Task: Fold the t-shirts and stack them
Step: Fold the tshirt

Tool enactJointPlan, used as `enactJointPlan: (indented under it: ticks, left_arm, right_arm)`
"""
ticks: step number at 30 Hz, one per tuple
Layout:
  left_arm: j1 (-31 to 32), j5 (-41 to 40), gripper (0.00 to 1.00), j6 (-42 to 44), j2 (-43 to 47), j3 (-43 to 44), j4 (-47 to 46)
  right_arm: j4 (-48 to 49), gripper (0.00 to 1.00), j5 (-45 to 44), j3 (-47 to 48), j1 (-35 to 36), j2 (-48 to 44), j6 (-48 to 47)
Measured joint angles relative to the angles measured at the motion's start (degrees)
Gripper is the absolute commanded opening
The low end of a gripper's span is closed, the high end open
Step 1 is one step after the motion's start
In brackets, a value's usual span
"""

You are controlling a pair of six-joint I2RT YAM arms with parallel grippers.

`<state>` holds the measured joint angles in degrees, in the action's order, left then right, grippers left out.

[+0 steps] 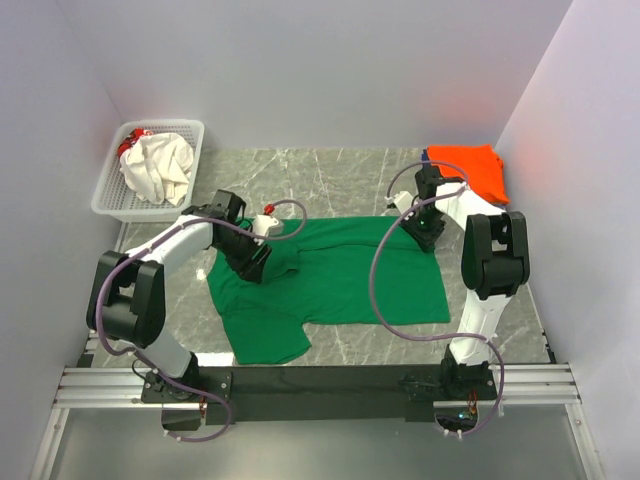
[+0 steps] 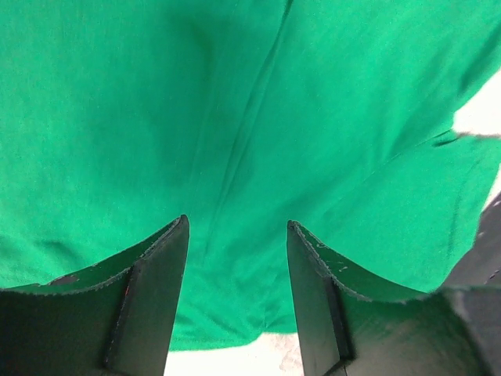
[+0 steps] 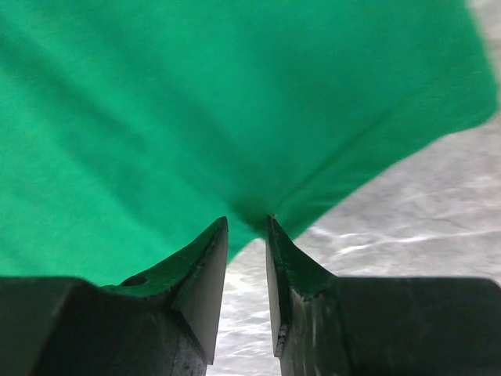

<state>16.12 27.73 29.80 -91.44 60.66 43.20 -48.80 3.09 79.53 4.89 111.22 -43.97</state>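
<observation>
Left end effector [image 2: 236,221] seen wide, nothing gripped, over green t-shirt [image 1: 340,270] | right end effector [image 3: 247,218] narrowed, shirt edge not yet pinched at its tips | green t-shirt spread on counter [image 1: 330,175], fold judged barely begun | orange t-shirt [image 1: 470,165] stacked far right, white t-shirt [image 1: 158,168] unfolded in basket [image 1: 110,200] | both arms reached forward, wrists low

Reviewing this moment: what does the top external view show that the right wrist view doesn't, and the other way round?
Only the top external view: the white plastic lattice basket holding cream-white cloth at the far left, and the bright orange t-shirt at the far right. Only the right wrist view: the right gripper up close, its tips narrowly apart with cloth puckering toward them, not yet pinching an edge. Both: the dark green t-shirt spread on the grey marbled tabletop.
</observation>
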Motion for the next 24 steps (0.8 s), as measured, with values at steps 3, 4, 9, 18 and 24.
enactJointPlan:
  ticks: [3, 4, 9, 18, 24]
  left_arm:
    - [-0.9, -1.4, 0.59, 0.3, 0.0, -1.4, 0.0]
    - [-1.2, -2.1, 0.58, 0.6, 0.0, -1.8, -0.1]
    - [-1.6, -4.7, 0.55, 1.8, 0.0, -2.7, 0.0]
    - [-1.8, -8.2, 0.53, 3.7, 0.0, -2.7, 0.9]
    - [-2.8, -8.4, 0.52, 3.6, 0.0, -3.4, 1.9]
  right_arm:
    - [1.9, 0.34, -1.3, -0.2, 0.0, 0.0, -0.7]
    - [2.6, 0.34, -1.8, -0.5, 0.0, 0.0, -0.9]
    - [4.4, 0.33, -3.6, -1.0, 0.0, 0.8, -1.7]
    - [4.7, 0.31, -4.3, -1.0, 0.1, 1.5, -2.0]
    - [4.7, 0.30, -4.7, -1.0, 0.2, 1.5, -2.0]
